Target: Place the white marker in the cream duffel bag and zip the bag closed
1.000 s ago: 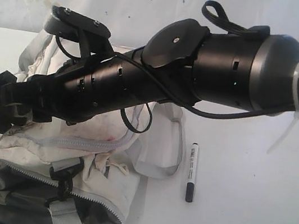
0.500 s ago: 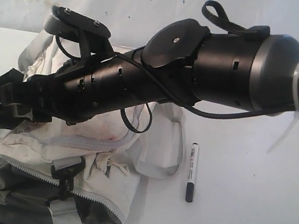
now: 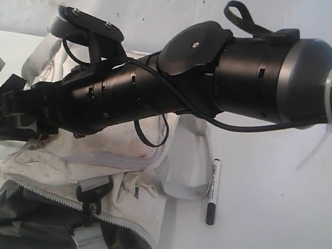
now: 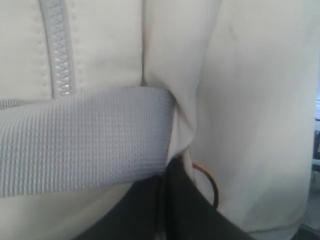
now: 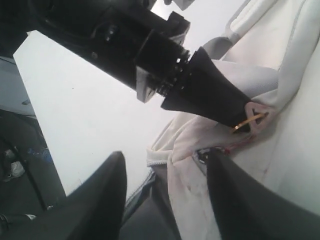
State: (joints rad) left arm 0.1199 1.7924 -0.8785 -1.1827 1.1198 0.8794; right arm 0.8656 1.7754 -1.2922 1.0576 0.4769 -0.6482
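Observation:
The white marker (image 3: 213, 192) lies on the white table just right of the cream duffel bag (image 3: 126, 175), with no gripper on it. My left gripper (image 4: 175, 167) is shut on a fold of the bag's cream fabric (image 4: 250, 100), beside a grey webbing strap (image 4: 75, 140). The right wrist view shows that same pinch, my left gripper (image 5: 247, 122) on the bag (image 5: 280, 165). My right gripper (image 5: 167, 157) stands open over the bag's edge, holding nothing. Its arm reaches across the bag to the left side (image 3: 2, 121). The bag's mouth gapes, showing dark lining (image 3: 31, 217).
My right arm's thick black body (image 3: 225, 71) crosses above the bag and hides its top. A grey zipper (image 3: 103, 160) and a black buckle (image 3: 95, 192) lie on the bag's front. A grey strap loop (image 3: 194, 167) lies close to the marker. White table lies to the right.
My left gripper has shut on the bag's fabric and moved sideways at the far left. The bag's cloth has shifted right toward the marker. The marker has not moved.

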